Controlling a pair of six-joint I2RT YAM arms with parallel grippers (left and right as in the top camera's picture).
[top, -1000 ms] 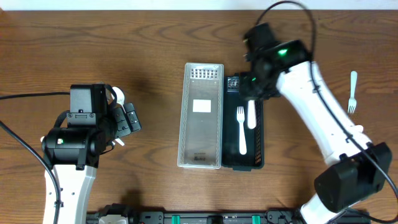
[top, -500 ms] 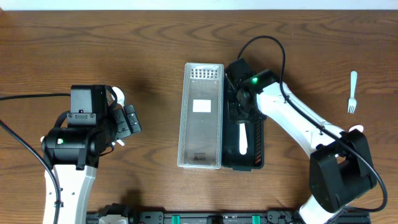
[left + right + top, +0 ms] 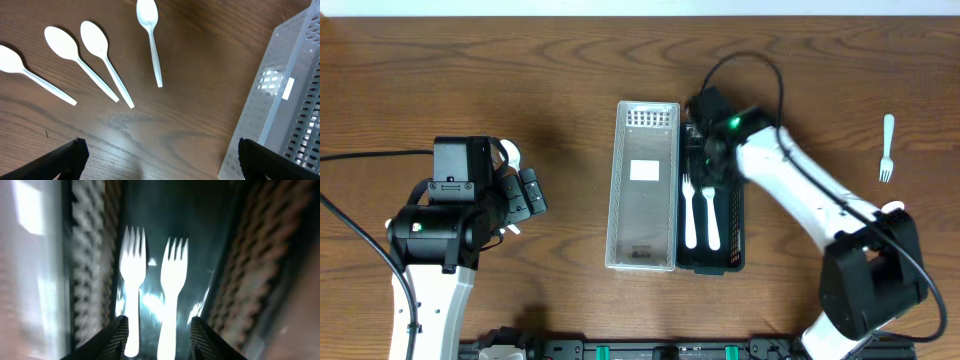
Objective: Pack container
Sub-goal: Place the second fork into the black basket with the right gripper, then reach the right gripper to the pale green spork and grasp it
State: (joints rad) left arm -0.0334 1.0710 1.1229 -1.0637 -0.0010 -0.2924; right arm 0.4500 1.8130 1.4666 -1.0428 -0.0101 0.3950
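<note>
A black slotted container [image 3: 736,250] stands at mid-table with two white forks [image 3: 690,212] lying side by side in it. In the right wrist view the forks [image 3: 133,265] lie tines up on the container's floor, between its walls [image 3: 235,270]. My right gripper [image 3: 704,160] hovers low over the container's back half, open and empty [image 3: 159,337], with the fork handles below its fingers. Another white fork [image 3: 887,150] lies on the table at far right. My left gripper [image 3: 525,195] is open and empty [image 3: 160,162] above bare wood.
A clear slotted tray [image 3: 642,200] stands against the black container's left side and also shows in the left wrist view [image 3: 295,100]. Several white spoons [image 3: 95,40] lie on the wood ahead of the left gripper, mostly hidden under the left arm from overhead.
My right gripper came down into the black container with a fork and let it go; two forks now lie there. The left arm has not moved.
</note>
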